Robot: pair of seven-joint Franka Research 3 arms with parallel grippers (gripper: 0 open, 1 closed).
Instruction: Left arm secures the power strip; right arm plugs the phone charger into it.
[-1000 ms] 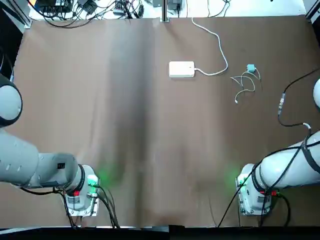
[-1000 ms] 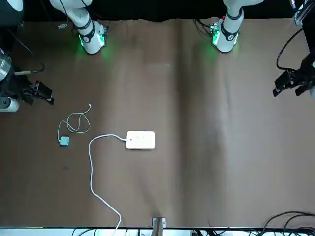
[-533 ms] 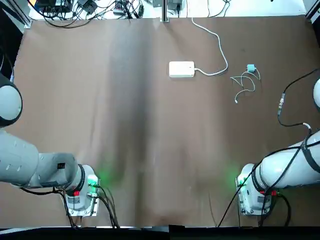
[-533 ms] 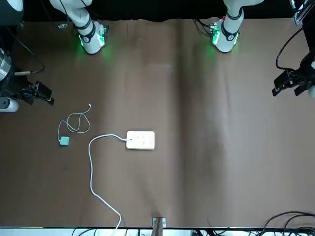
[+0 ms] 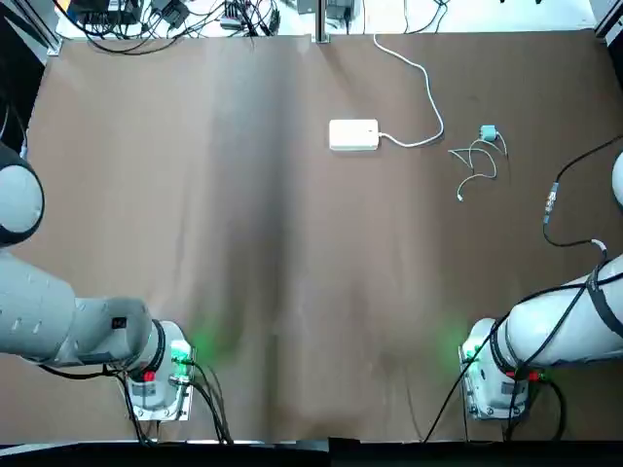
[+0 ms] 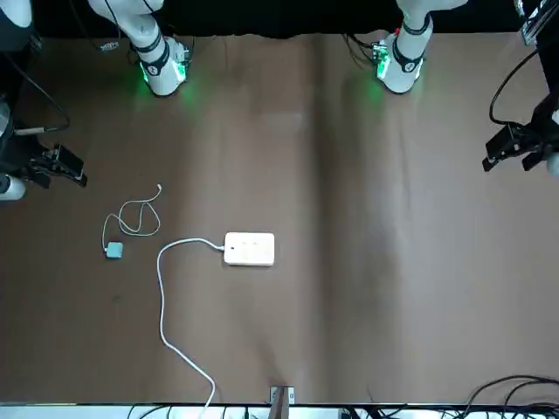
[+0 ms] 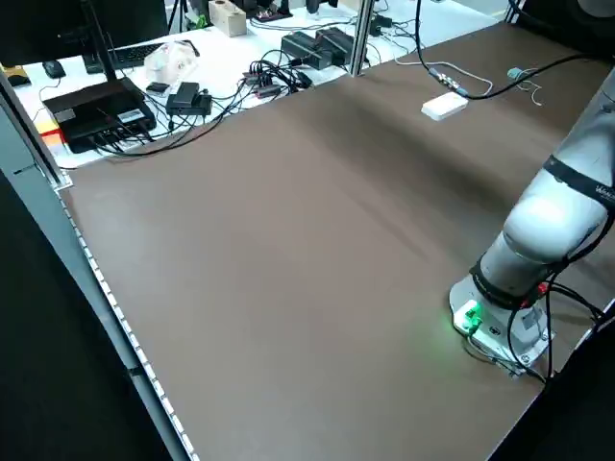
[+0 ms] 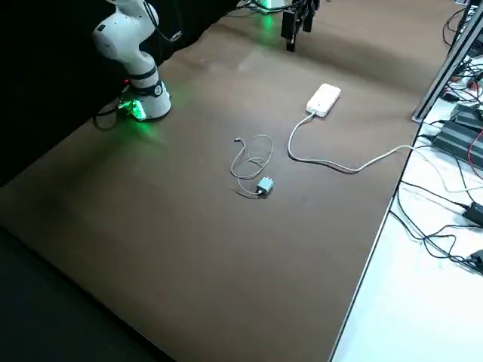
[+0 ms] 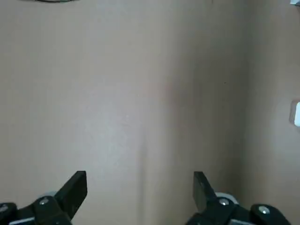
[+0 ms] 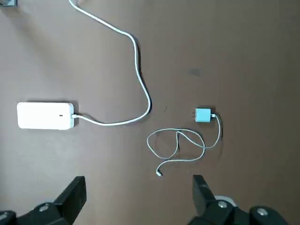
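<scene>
Power strip (image 5: 353, 135) and charger (image 5: 488, 132) lay untouched; left gripper (image 9: 139, 190) and right gripper (image 10: 139, 194) hovered spread, well apart.

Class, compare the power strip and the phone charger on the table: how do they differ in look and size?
The power strip is a white rounded block; the phone charger is a much smaller teal plug head. The power strip's cord is thick and sweeps away in one long curve; the phone charger's cable is thin and loosely coiled. Both lie untouched on the table.
</scene>
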